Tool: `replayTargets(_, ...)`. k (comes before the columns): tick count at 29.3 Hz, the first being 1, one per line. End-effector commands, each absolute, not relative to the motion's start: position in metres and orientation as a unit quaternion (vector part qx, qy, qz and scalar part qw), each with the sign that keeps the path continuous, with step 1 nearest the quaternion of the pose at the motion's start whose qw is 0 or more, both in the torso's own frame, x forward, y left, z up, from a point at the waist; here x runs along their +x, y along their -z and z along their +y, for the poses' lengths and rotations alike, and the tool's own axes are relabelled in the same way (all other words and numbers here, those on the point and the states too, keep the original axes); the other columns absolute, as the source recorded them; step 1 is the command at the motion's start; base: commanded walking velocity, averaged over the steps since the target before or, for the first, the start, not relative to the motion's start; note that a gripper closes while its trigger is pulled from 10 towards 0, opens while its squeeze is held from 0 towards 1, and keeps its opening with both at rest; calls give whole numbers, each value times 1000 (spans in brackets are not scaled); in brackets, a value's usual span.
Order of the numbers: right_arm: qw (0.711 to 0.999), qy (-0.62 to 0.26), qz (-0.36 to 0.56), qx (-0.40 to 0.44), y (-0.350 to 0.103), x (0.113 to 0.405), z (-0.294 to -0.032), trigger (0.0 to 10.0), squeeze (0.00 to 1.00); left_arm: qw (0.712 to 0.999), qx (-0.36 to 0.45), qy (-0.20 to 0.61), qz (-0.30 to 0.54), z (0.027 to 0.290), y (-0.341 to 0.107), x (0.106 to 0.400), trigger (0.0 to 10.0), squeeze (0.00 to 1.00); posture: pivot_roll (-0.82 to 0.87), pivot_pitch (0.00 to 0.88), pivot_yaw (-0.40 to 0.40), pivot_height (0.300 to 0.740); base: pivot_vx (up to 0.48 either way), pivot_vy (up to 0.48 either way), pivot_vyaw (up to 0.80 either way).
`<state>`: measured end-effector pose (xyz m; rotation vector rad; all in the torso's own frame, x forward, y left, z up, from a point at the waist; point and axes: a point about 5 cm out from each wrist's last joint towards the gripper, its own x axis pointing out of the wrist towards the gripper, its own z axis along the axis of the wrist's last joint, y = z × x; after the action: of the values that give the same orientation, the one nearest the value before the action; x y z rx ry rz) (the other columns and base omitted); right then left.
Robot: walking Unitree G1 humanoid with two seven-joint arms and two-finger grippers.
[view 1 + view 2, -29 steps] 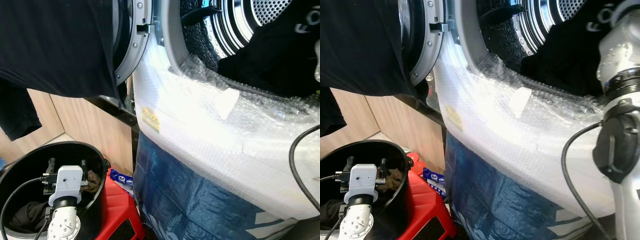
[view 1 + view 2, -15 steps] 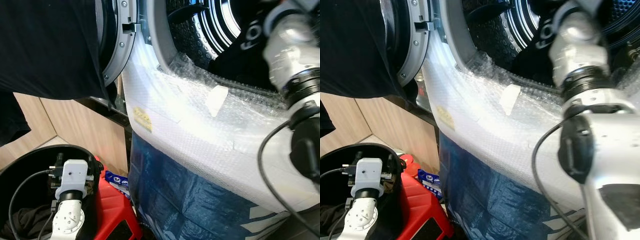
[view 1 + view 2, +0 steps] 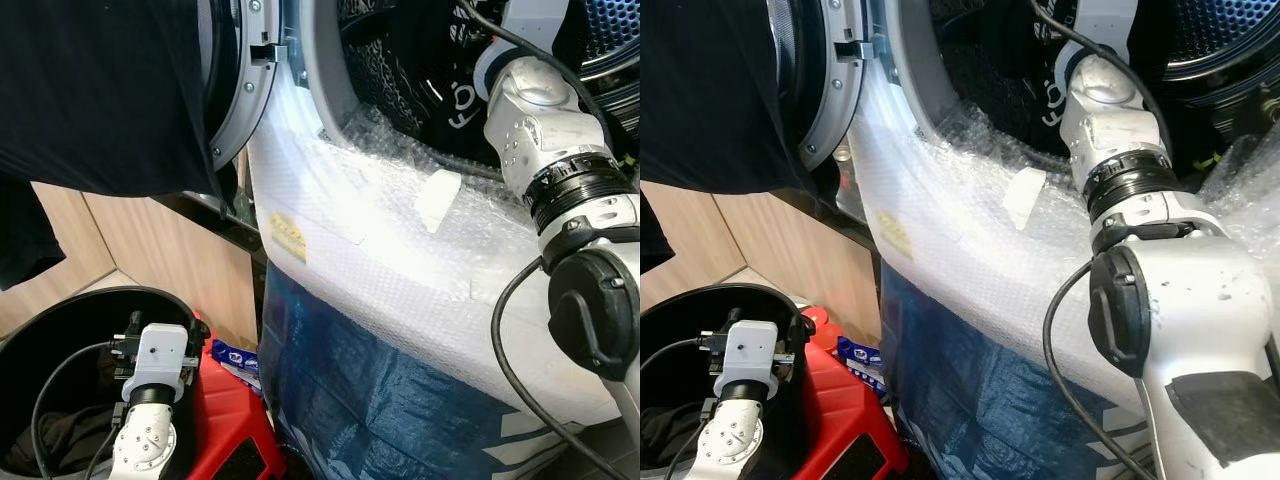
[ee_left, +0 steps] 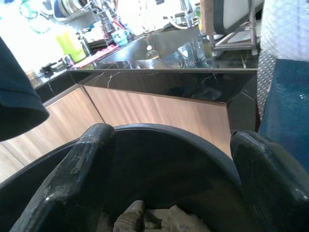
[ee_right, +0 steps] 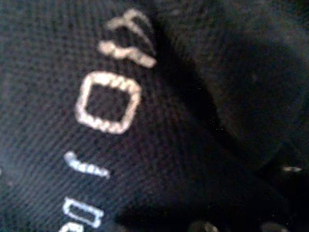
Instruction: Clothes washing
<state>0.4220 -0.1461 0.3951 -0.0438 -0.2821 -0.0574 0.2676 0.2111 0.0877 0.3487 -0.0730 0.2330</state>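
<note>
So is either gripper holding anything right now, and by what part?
Left gripper is open over the black bucket, holding nothing. Right arm reaches against the black garment in the drum; grip cannot be told.

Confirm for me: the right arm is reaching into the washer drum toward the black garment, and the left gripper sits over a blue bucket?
Not quite. The bucket under the left gripper is black, not blue, as the left eye view shows. The rest is right.

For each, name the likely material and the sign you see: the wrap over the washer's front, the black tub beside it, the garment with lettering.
Wrap: clear bubble plastic, dimpled and glossy.
Tub: likely hard plastic, smooth shiny rim.
Garment: knitted fabric, visible weave, pale stitched-looking letters.
</note>
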Motion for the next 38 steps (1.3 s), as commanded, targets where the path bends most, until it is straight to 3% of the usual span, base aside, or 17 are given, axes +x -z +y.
replayTargets(1,987,18,-159,-19,-412,418,-140,10000,1000,978,179,-98,-46,206,-94,271,10000,0,100,57,-59,740,0,0,0)
replayTargets(7,982,86,-169,-4,-429,412,-164,10000,1000,981,177,-26,-80,180,-108,282,10000,0,123,68,-85,740,0,0,0)
replayTargets(13,973,163,-159,-36,-425,411,-183,10000,1000,980,172,-7,-96,164,-114,287,10000,0,120,74,-102,740,0,0,0)
replayTargets(25,983,158,-77,-52,-372,423,-189,10000,1000,983,157,-18,-94,162,-116,288,10000,0,109,81,-103,740,0,0,0)
replayTargets(32,986,156,-51,-18,-353,425,-193,10000,1000,984,152,-15,-91,160,-115,287,10000,0,113,89,-100,740,0,0,0)
replayTargets(33,987,152,-56,-13,-356,425,-192,10000,847,984,152,-15,-90,160,-114,286,10000,0,112,92,-97,740,0,0,0)
replayTargets(34,987,146,-61,-7,-360,425,-190,10000,0,984,151,-14,-89,160,-114,285,10000,0,109,92,-97,740,0,0,0)
replayTargets(38,989,131,-67,-5,-363,425,-187,10000,0,985,150,-14,-86,160,-113,284,10000,0,96,99,-96,740,0,0,0)
